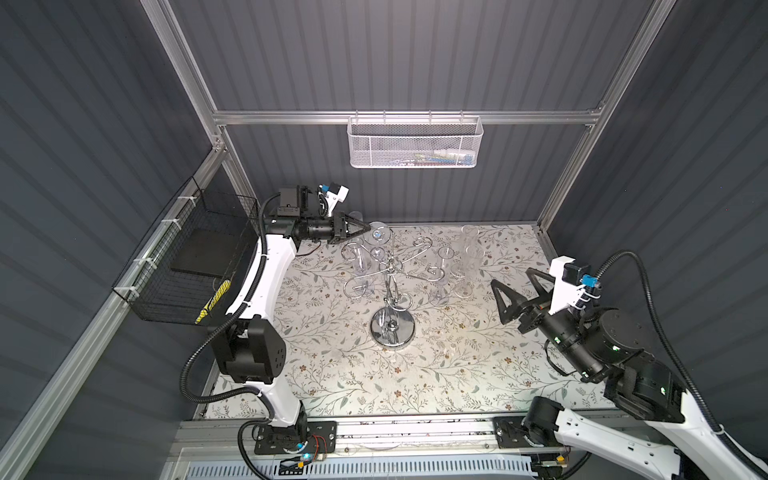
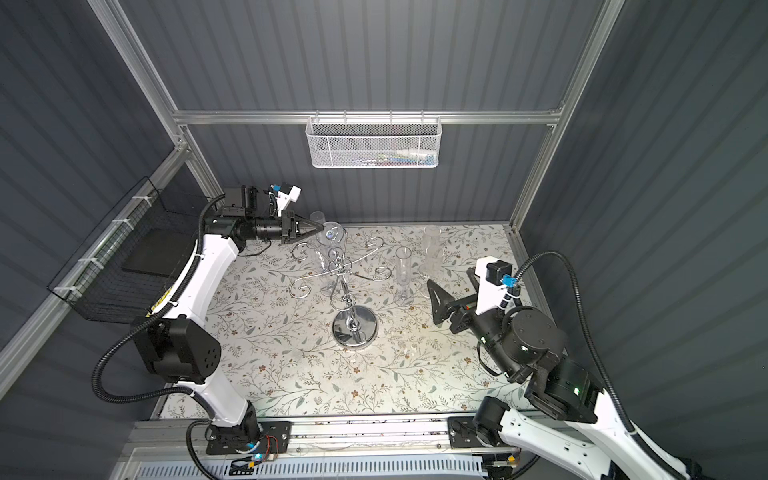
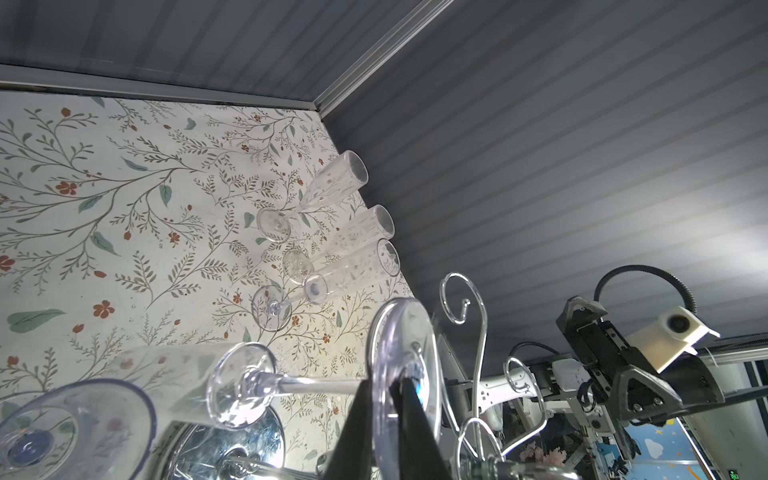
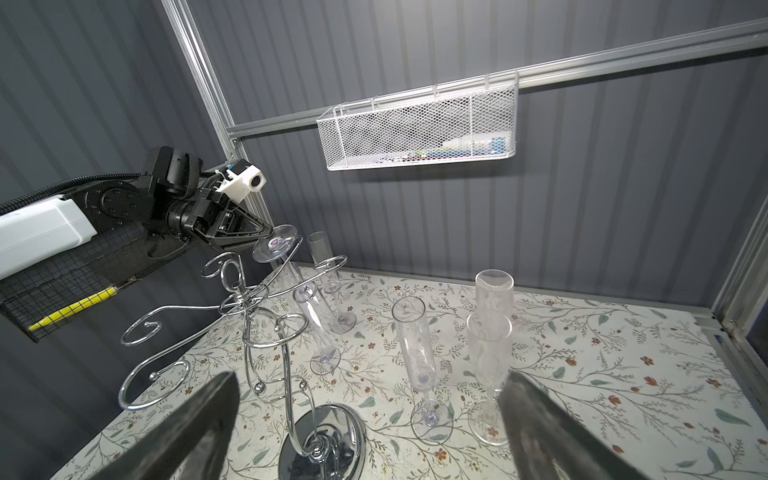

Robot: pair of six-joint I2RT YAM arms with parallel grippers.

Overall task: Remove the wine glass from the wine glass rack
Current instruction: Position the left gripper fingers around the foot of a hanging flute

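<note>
Left claw pinched shut on foot of wine glass, upper left of centre in both top views. Glass hangs inverted from wine glass rack arm, stem running down toward desk. Right claw wide open, empty, well apart. Left arm nearer; likely slide foot out along arm.

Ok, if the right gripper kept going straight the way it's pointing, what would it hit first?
Hard to say whether it would hit the pair of frosted flutes standing just ahead of the open right gripper. The clear flute beside them is nearby too, and depth is unclear, so it could be either, or neither.
</note>
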